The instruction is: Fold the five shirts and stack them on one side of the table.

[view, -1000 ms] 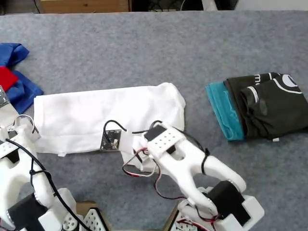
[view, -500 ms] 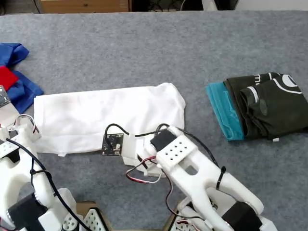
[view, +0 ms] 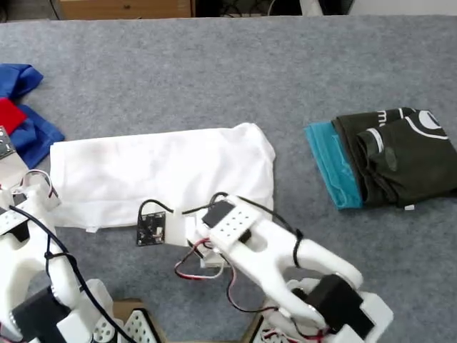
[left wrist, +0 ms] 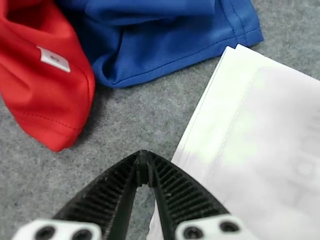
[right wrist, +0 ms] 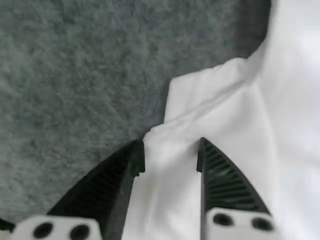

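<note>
White shirt [view: 164, 175] lies flat mid-tabletop [view: 214, 71]. Right pincer [right wrist: 167, 155] sits at its 6 o'clock hem, jaws narrowly apart with a fold of cloth between them. Left pincer [left wrist: 145, 167] is pinched together over bare tabletop by the shirt's 9 o'clock corner. Blue shirt [left wrist: 160, 35] and red shirt [left wrist: 40, 75] are bunched at 9 o'clock. Dark shirt [view: 403, 153] lies on teal shirt [view: 330, 168] at 3 o'clock.

The right gripper [right wrist: 169, 149] holds its black ridged jaws apart around a fold of the soft white cloth shirt [right wrist: 280, 100], on the grey felt table [right wrist: 75, 65].
</note>
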